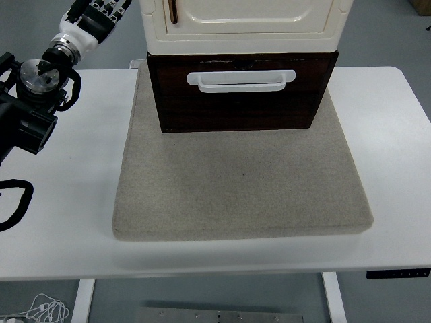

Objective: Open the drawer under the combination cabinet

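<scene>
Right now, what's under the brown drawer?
The brown drawer sits on a gray mat, which lies on the white table. The table under the mat is covered. The drawer is closed, hiding its inside.

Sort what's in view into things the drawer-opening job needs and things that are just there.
For the job:
- dark brown drawer, shut
- its white handle
- cream cabinet on top
- left hand, raised at the upper left

Just there:
- beige mat
- white table
- black cable
</scene>
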Controlling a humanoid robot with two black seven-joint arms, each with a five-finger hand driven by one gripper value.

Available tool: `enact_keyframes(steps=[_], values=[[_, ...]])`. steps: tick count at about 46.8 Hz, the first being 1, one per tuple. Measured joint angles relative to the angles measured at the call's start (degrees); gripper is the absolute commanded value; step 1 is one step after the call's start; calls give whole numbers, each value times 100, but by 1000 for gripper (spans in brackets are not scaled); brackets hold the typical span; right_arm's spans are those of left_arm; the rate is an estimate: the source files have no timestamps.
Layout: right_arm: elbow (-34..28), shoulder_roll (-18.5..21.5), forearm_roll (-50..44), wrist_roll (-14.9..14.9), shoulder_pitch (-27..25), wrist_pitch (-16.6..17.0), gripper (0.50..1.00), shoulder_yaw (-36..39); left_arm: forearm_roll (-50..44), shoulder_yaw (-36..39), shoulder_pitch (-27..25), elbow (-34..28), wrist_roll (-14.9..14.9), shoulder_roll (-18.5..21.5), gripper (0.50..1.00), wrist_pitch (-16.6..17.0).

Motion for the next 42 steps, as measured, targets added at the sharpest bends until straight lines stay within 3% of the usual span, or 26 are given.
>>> enact_keyframes(steps=[27, 42], values=[[0, 0, -1, 0, 1, 0, 926, 0, -45, -51, -62, 39, 5, 113, 1000, -45], [0, 0, 0, 1, 1, 0, 926, 0, 121, -7, -414, 173, -2, 347, 1000, -120]])
